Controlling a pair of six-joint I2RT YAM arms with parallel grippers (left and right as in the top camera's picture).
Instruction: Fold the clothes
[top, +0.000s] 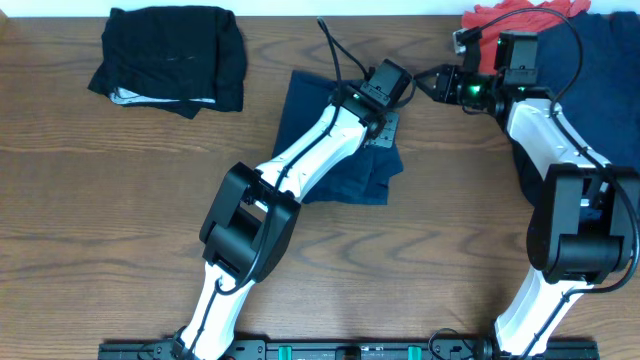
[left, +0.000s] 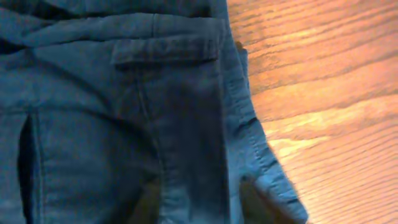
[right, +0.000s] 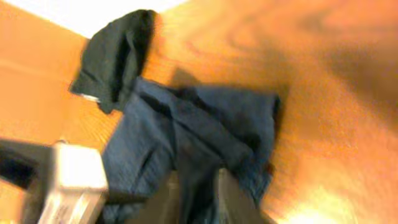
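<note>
The navy blue trousers (top: 335, 150) lie bunched on the wooden table's middle, partly under my left arm. My left gripper (top: 386, 126) hovers over their right edge. The left wrist view shows the trousers (left: 124, 112) close up with a seam and a flap, and my fingers (left: 202, 208) spread apart above the cloth. My right gripper (top: 424, 84) hovers just right of the trousers, above bare wood, holding nothing. In the blurred right wrist view its fingers (right: 199, 199) stand slightly apart, and the trousers (right: 199, 130) lie beyond them.
A black garment (top: 170, 55) lies folded at the back left, also seen in the right wrist view (right: 118, 53). A coral red garment (top: 520, 14) and more navy cloth (top: 612, 70) are piled at the back right. A cable (top: 335, 50) runs over the table.
</note>
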